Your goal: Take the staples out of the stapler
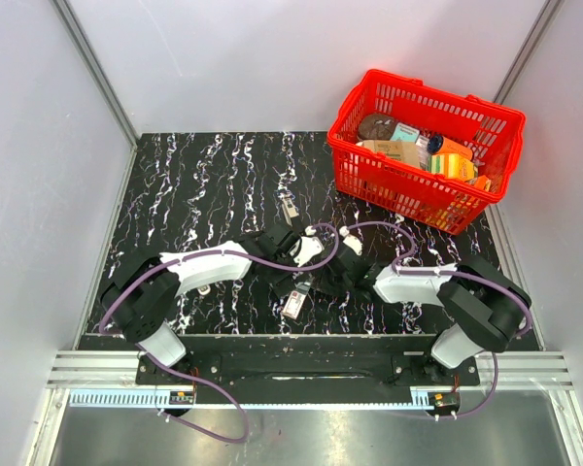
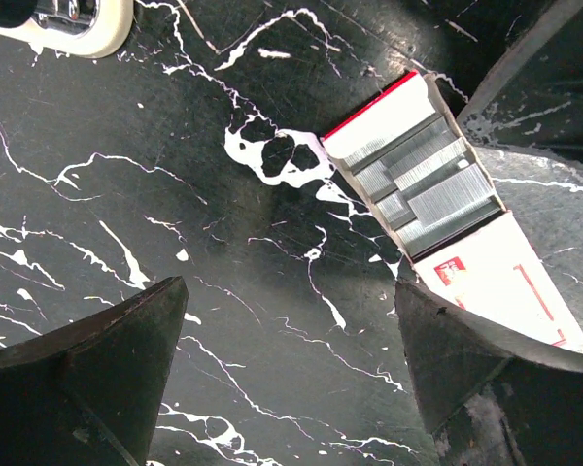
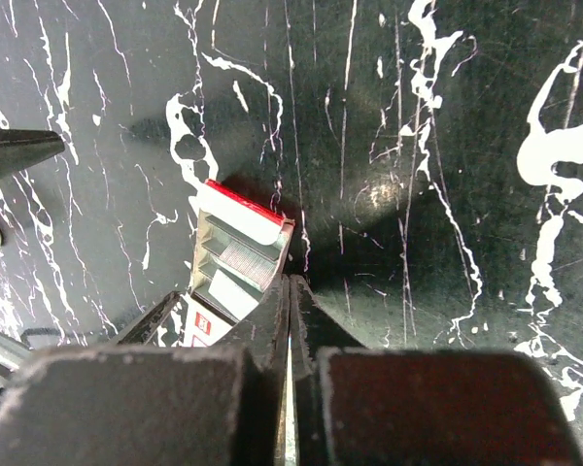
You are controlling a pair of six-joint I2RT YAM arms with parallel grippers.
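**Fig. Spatial relation governing the next move.** L hand [image 2: 291, 289] is hovering over bare counter [image 2: 107, 204], its fingers [image 2: 97, 369] standing wide apart w/ nothing between them. R hand [image 3: 290, 291] is pointing down at the counter w/ its fingers pressed fully together. A thin pale sliver is showing in the seam lower down, but whether that is a gripped strip cannot be told.

The open staple box [image 2: 364, 136] is lying flat, exposing its staple strips [image 2: 437, 194]. In the L wrist view its long axis is running diagonally, from the red-edged end (far, centre) to the printed sleeve (near, right). The box is sitting just beside the L hand's right finger, outside the gap. In the R wrist view the same box is lying just left of the closed tips; contact is not resolvable.

The stapler [image 2: 73, 17], judged to be the cream-and-chrome body, is showing only as a cropped corner ahead-left of the L hand, well apart from the box. Its axis is unreadable.

Judgement: R hand is sitting nearer the box and L hand nearer the stapler, so a reach for the stapler is probably falling to L, heading forward-left.
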